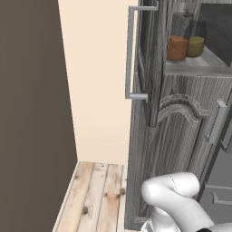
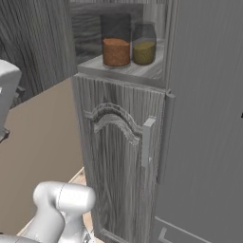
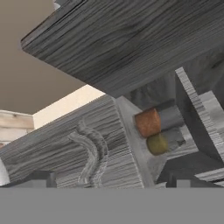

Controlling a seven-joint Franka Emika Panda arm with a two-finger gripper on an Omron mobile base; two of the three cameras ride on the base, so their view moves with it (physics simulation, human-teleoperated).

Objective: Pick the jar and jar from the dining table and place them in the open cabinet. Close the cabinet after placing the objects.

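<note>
Dark grey wood grain covers the tall cabinet, the biggest thing we face, with its arched raised-panel lower door shut and the upper compartment standing open. The upper door is swung out: in the hand view it spreads as a broad slab from ten to two o'clock above the gripper, and in the left base view we see it edge-on, its long silver bar handle running upright, so the long axis of what we must push next is vertical. We judge the coming move turns on that: the door leaf lies up and ahead of the fingertips, well apart from them, and must swing back across the opening. With one arm only, there is no choice of hand.

On the shelf inside, the two jars stand upright just beside each other, perhaps touching; we cannot tell. The jar with reddish-brown filling sits at about nine o'clock of the jar with olive-yellow filling in the right base view. Both are clear glass cylinders, filled only in the lower part.

The gripper's fingers stand spread wide and hold nothing. We judge placing done, closing not yet begun
</note>
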